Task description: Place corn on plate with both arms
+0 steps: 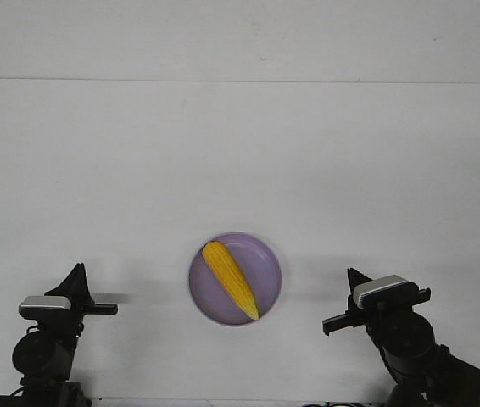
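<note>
You see the corn [230, 290], a yellow tapered cob with its blunt end toward the far side and its pointed tip toward you. It lies diagonally inside the plate [267, 257], a shallow lavender round on the white table [240, 153]. The left gripper [77, 275] and right gripper [354, 276] sit well apart either side, holding nothing; their jaws are shut.
</note>
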Robot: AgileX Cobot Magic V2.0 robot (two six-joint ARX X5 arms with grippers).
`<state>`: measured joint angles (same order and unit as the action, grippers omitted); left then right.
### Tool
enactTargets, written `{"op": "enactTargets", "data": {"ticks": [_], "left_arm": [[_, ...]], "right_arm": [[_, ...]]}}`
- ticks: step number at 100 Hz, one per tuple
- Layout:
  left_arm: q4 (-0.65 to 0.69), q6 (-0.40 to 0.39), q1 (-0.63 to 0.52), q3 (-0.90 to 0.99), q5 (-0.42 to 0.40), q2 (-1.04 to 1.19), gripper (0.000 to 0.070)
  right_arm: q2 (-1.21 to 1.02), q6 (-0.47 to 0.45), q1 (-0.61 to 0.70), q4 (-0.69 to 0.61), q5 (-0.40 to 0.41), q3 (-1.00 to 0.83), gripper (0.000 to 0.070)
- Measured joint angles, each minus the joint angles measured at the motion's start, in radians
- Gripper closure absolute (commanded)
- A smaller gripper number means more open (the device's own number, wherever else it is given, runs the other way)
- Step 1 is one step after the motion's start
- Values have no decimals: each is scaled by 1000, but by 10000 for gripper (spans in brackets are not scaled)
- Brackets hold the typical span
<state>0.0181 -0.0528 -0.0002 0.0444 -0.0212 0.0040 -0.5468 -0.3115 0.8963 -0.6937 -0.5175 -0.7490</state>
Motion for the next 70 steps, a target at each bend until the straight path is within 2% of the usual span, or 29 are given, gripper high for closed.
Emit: {"op": "enactTargets", "data": {"ticks": [70], "left_arm": [[24,-27,0,-10,-3,0,686]], "right_arm": [[0,0,0,2,0,0,691]]}}
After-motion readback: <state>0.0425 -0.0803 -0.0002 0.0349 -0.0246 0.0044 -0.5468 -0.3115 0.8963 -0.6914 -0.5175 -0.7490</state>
